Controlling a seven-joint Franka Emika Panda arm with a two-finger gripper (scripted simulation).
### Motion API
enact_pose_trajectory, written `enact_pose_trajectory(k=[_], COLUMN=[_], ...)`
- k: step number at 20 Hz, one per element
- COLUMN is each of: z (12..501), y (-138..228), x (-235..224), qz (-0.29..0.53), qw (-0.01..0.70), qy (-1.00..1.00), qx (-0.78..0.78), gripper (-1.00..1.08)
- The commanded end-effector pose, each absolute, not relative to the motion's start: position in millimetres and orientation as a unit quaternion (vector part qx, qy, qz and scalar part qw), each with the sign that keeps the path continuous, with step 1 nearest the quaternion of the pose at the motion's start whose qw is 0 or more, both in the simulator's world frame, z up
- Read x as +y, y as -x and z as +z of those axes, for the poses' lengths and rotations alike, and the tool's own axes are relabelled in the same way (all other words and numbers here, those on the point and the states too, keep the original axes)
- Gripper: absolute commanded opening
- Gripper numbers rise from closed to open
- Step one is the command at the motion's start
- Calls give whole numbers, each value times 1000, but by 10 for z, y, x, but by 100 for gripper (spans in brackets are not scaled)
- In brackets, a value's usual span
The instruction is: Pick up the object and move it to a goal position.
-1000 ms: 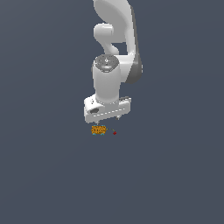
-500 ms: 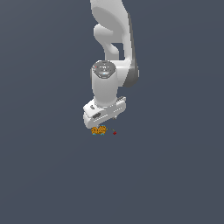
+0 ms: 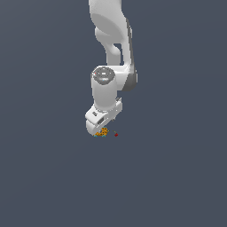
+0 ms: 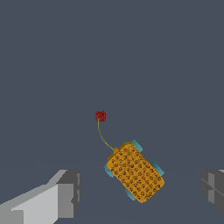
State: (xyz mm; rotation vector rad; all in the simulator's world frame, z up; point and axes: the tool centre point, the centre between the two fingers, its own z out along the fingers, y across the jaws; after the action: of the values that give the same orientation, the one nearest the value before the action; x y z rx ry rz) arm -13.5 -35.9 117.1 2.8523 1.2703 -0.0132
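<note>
The object [image 4: 135, 172], an oblong orange-speckled lump with teal flecks along its edges, lies flat and skewed on the grey floor [image 4: 52, 65].

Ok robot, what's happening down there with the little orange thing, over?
Gripper low, jaws open, one either side of the orange lump. Lump on the floor, not gripped. Small red cube beside it, thin line joining them. Nothing blocking.

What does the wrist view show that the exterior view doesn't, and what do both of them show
Only the wrist view shows the thin cord running from the orange object to the red cube, the object's dotted texture, and the two grey fingertips standing apart on either side of it. Only the exterior view shows the white arm coming down from above, with the gripper low over the object. Both show the object, the red cube and the plain dark floor.
</note>
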Motion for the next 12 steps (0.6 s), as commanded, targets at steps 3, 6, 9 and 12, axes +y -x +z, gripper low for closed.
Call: enact_pose_trajectory(k=[3, 6, 9, 12], z=[1081, 1022, 965, 908], y=[161, 179, 198, 217], x=[-388, -405, -422, -437], qz=[-5, -5, -5, -5], qw=[9, 8, 7, 6], qy=[-887, -868, -848, -826], qx=[461, 496, 531, 564], gripper=[100, 100, 100, 100])
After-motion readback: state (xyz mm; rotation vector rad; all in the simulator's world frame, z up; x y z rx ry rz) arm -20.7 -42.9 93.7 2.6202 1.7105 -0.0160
